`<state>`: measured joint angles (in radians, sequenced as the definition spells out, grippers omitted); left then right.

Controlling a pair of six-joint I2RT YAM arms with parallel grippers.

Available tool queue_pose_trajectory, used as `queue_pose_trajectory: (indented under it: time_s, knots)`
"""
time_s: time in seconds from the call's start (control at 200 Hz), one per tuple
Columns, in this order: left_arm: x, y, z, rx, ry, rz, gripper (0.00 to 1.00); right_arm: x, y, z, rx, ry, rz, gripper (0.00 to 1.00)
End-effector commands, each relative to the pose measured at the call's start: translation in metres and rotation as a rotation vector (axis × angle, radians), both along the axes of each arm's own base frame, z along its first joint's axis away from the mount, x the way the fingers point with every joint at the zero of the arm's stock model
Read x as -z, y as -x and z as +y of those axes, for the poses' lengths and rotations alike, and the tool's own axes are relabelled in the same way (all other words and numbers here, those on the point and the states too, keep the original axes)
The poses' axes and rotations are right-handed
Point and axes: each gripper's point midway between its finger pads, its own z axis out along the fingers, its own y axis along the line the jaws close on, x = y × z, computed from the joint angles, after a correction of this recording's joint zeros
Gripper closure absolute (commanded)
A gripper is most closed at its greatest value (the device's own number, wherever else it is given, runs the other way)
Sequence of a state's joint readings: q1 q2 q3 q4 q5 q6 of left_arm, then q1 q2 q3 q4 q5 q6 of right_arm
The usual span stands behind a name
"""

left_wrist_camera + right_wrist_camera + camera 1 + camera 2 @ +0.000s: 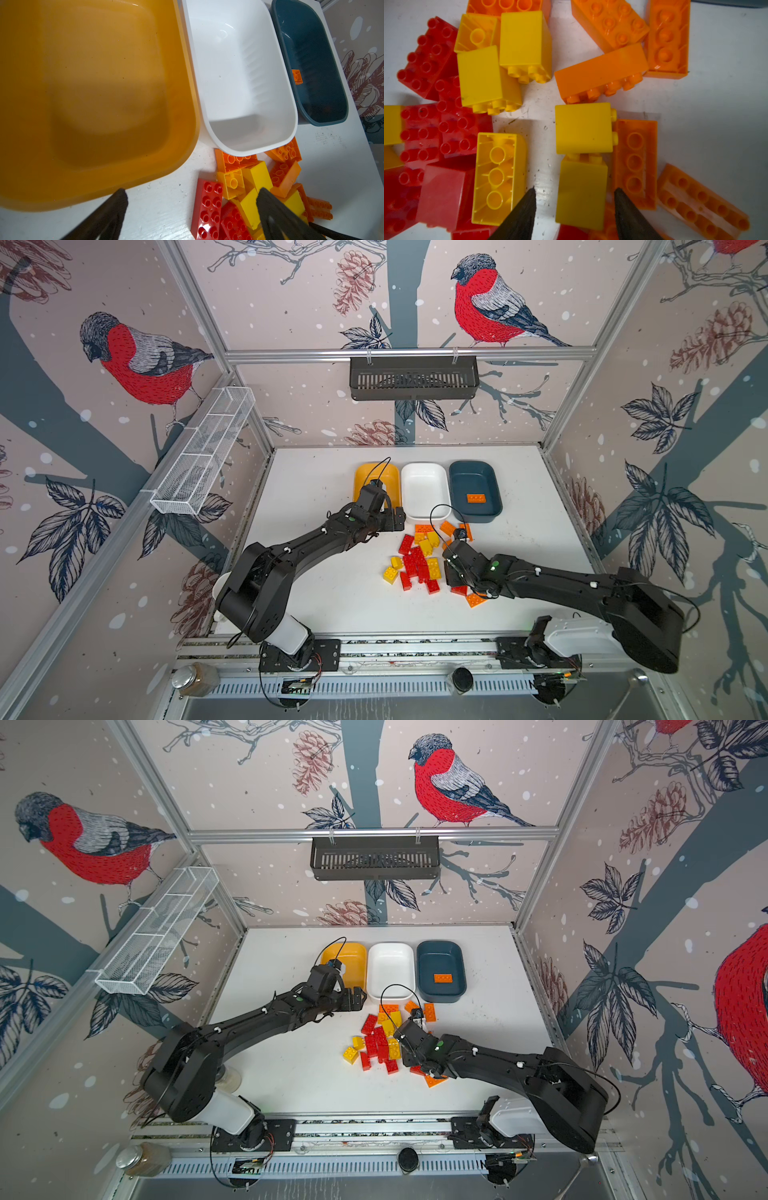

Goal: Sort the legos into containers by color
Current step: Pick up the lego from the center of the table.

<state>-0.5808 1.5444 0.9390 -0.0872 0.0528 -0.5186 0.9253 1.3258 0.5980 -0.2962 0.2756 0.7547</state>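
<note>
The white table (324, 597) carries everything. Three trays sit in a row beyond both claws. The yellow tray (392, 477) is just ahead of the left claw (192, 191), and the white tray (424, 489) is next to it. The blue tray (461, 485) is furthest from that claw and holds a lone orange brick (476, 498).

The left claw is spread wide with nothing between its fingers, and it hovers at the near rim of the yellow tray. The heap of bricks (419, 560), red, yellow and orange, lies on the table short of the trays. It begins just beside the left claw and runs under the right claw (575, 189).

The right claw is low over the heap and partly spread, its fingers either side of a yellow brick (581, 199) lying on its side. A gap shows at one finger, so it is not pinching. Just outside one finger lies an upturned yellow brick (498, 178). Just outside the other lies an upturned orange brick (635, 162).
</note>
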Motion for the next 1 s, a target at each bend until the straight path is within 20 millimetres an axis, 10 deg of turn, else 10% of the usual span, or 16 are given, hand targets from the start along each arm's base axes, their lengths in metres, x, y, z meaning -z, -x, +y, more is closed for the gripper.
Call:
queue_pose_trajectory:
  time_s: [0.0,0.56,0.745,0.995]
  knots:
    - [-0.004,-0.001,-0.001,0.005,0.009,-0.018,0.03,0.001,-0.007,-0.001,0.016,0.018,-0.013,0.45]
    - [-0.006,0.004,0.003,0.037,-0.029,-0.034,0.03,0.0,-0.016,0.0,-0.06,0.058,-0.066,0.68]
    - [-0.009,0.014,0.004,0.104,-0.057,-0.041,0.03,-0.051,-0.031,0.018,-0.153,-0.096,-0.211,0.73]
    - [-0.019,0.046,-0.017,0.339,-0.039,-0.049,0.03,-0.126,-0.1,0.021,-0.134,-0.328,-0.385,0.74]
